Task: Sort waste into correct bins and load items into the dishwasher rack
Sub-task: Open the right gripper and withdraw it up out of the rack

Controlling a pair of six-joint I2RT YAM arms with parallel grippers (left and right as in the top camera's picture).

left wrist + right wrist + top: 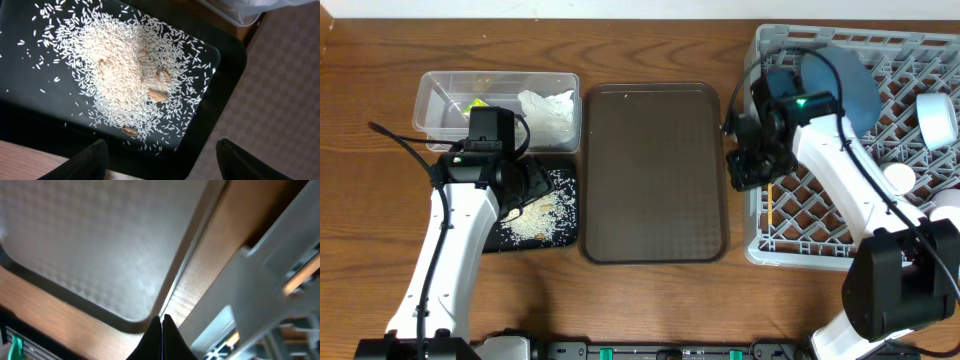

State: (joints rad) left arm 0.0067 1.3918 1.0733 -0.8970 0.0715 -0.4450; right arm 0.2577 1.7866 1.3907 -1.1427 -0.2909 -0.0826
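Note:
The clear tub [440,112] at the back left holds a yellow-green wrapper [475,104] and a crumpled white tissue [548,108]. The black tray [567,172] in front of it holds a heap of rice scraps [542,215]. In the left wrist view the rice [125,65] lies on the black tray [25,110] with a few brown bits. My left gripper [162,160] is open and empty above the tray. The grey rack [880,250] holds the blue plate [840,85], pale cups [937,117] and chopsticks [772,205]. My right gripper [161,325] is shut and empty by the rack's left wall [270,260].
The brown serving tray [655,170] lies between the black tray and the rack; its corner shows in the right wrist view [100,240]. A strip of bare wood separates it from the rack. More white dishes [900,178] sit at the rack's right side.

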